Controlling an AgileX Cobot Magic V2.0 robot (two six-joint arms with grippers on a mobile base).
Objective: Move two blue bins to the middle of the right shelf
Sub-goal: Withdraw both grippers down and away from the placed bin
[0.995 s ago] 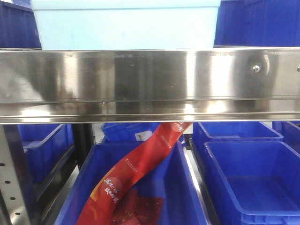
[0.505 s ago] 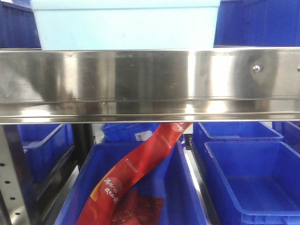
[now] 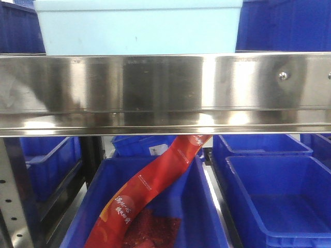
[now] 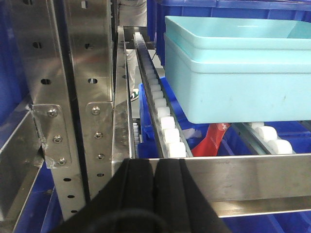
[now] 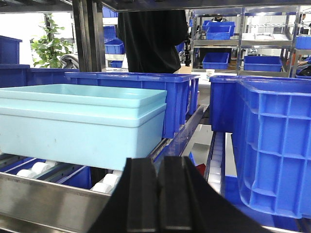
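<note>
Two light blue bins (image 4: 238, 77), nested one inside the other, stand on the white roller track of the shelf level in front of me. They also fill the top of the front view (image 3: 139, 31) and the left of the right wrist view (image 5: 82, 126). My left gripper (image 4: 154, 164) is shut with nothing in it, just short of the steel front rail and to the left of the bins. Lower than the bins and to their right, my right gripper (image 5: 160, 162) is shut and empty too.
A steel front rail (image 3: 165, 93) runs across the shelf edge. Dark blue bins (image 5: 272, 145) stand to the right and behind. Below, a dark blue bin (image 3: 204, 217) holds a red bag (image 3: 150, 181). Steel uprights (image 4: 82, 73) stand at left. A person in black (image 5: 150, 34) stands behind.
</note>
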